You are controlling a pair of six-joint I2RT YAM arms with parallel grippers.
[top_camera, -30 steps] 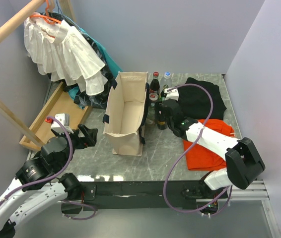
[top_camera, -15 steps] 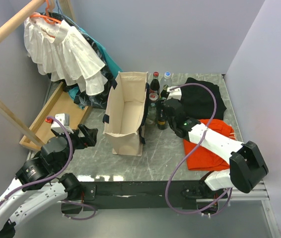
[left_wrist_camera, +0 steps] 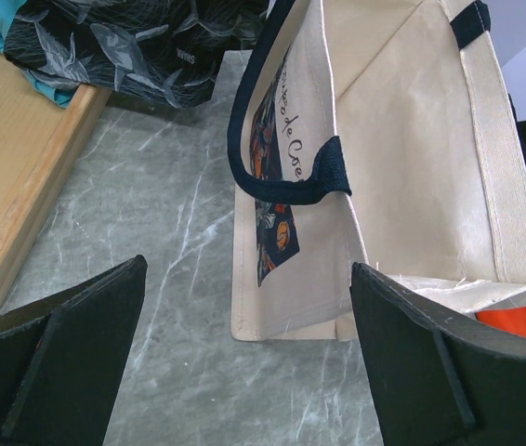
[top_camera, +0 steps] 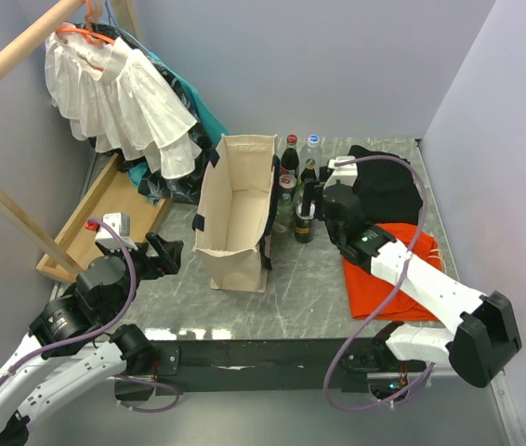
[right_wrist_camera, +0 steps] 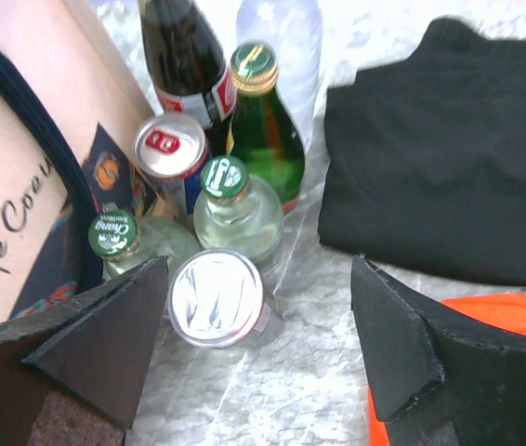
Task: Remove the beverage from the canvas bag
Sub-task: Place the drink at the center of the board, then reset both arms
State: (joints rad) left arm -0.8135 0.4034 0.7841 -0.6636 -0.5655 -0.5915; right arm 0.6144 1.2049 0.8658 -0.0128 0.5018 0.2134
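Wood comes first at the far left: a shallow wooden tray (top_camera: pixel 96 223) lies under a white ruffled garment (top_camera: pixel 119 102) that hangs on a hanger. Near it the left gripper (top_camera: pixel 172 254) hovers with its jaws spread wide and nothing between them, pointed at the canvas bag (top_camera: pixel 215 204).

This bag stands upright in the middle of the table (top_camera: pixel 309 288), mouth open, with a navy strap handle (left_wrist_camera: pixel 282 181) on its side. In the top view and the left wrist view I see no drink inside it. Just beside its right wall stands a tight group of drinks (top_camera: pixel 295 200), so the beverage is outside the bag, on the table.

The right gripper (right_wrist_camera: pixel 258 265) hangs over this group, released and holding nothing. A silver-topped can (right_wrist_camera: pixel 215 297) stands below the gap between its jaws, and I cannot tell whether a finger touches it. I judge that the step in hand is to leave this can and withdraw. To do it well, the arm should rise straight up with wide jaws before going sideways, because the neighbours are very close and a tall bottle tips easily.

Around the can stand two clear bottles with green caps, a red-topped can (right_wrist_camera: pixel 168 149), a green bottle (right_wrist_camera: pixel 263 130) and a dark cola bottle (right_wrist_camera: pixel 184 56).

Further right lie a black cloth (top_camera: pixel 384 190) and an orange cloth (top_camera: pixel 388 269).
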